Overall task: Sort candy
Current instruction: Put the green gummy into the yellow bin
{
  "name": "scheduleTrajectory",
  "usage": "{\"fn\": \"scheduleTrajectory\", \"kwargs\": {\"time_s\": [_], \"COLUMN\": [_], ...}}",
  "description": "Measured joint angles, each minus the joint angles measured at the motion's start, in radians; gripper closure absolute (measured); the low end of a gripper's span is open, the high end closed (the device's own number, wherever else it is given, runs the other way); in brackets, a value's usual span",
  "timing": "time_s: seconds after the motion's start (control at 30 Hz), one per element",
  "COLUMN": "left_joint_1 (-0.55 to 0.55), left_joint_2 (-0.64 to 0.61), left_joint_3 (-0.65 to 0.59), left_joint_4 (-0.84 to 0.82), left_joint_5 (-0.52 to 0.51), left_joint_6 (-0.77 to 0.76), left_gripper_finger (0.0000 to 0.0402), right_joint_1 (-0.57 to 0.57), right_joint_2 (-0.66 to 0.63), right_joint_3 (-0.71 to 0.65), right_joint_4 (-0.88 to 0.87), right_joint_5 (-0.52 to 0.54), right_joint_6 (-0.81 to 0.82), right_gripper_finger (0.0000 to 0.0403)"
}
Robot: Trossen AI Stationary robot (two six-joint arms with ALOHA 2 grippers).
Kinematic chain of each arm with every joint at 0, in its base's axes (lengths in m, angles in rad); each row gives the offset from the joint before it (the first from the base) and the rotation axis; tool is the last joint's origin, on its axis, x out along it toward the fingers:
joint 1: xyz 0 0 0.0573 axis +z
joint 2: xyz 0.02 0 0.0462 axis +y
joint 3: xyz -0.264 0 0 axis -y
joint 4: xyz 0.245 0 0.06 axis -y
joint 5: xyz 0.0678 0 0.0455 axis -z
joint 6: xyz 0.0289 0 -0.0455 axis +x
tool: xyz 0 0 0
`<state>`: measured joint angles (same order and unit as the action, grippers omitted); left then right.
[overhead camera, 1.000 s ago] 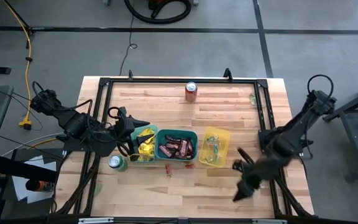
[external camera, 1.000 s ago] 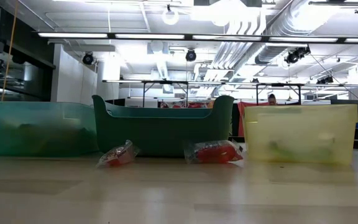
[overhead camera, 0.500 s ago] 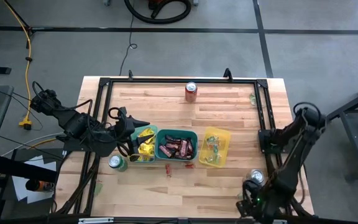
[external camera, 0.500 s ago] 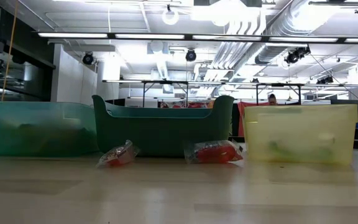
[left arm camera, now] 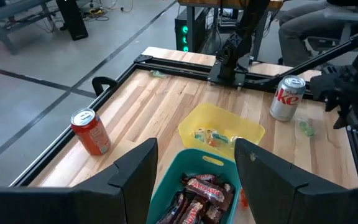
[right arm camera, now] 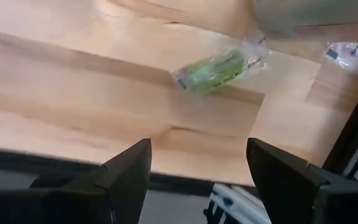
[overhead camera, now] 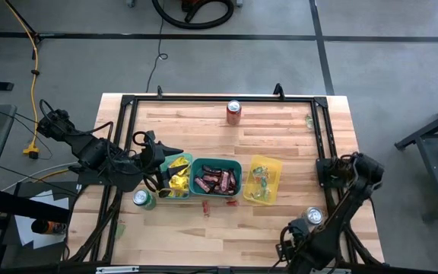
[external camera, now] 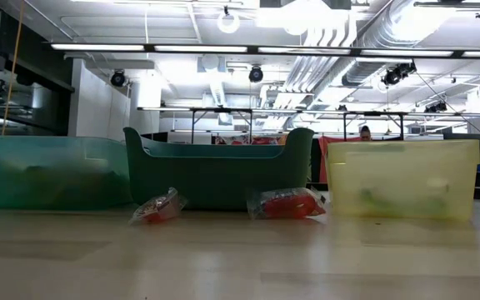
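We look down on a smooth grey concrete floor [overhead camera: 226,65] crossed by dark seam lines, and a bright yellow cable [overhead camera: 32,72] trails down its left side. At the top edge lies a coiled black hose [overhead camera: 192,11]. From bench height we see a white ceiling hung with long fluorescent strip lights [external camera: 223,47] and pale round ducts [external camera: 365,37]. Far back stand dark metal-framed tables [external camera: 223,117].

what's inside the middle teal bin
Dark brown-red bars fill the teal bin; the left wrist view shows them piled. Anything beneath the pile is hidden.
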<state>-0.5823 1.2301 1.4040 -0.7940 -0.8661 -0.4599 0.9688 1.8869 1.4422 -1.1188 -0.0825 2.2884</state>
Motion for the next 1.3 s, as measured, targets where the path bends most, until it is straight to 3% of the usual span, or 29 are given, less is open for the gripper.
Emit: {"fn": "scheduleTrajectory", "kwargs": {"time_s": [0.6,0.8,1.0,1.23,1.3], "left_joint_1": [0.0,0.0,0.0,0.0,0.0], "left_joint_2": [0.0,0.0,0.0,0.0,0.0], "left_joint_3": [0.0,0.0,0.0,0.0,0.0], "left_joint_4": [0.001,0.001,0.001,0.0,-0.001], "left_joint_5": [0.0,0.0,0.0,0.0,-0.005], "left_joint_6": [0.0,0.0,0.0,0.011,0.025], "left_gripper_finger": [0.02,0.02,0.02,0.02,0.02], "right_joint_1": [-0.028,-0.032,-0.033,-0.021,-0.013], "right_joint_2": [0.109,0.113,0.114,0.114,0.109], "right_joint_3": [0.0,-0.061,-0.084,-0.082,-0.082], "right_joint_4": [-0.058,0.034,0.054,0.135,0.166], "right_joint_5": [0.013,-0.001,-0.004,-0.008,-0.005], "right_joint_6": [-0.012,-0.015,-0.014,-0.112,-0.134], "right_gripper_finger": [0.0144,0.0158,0.0221,0.0375,0.0392]}}
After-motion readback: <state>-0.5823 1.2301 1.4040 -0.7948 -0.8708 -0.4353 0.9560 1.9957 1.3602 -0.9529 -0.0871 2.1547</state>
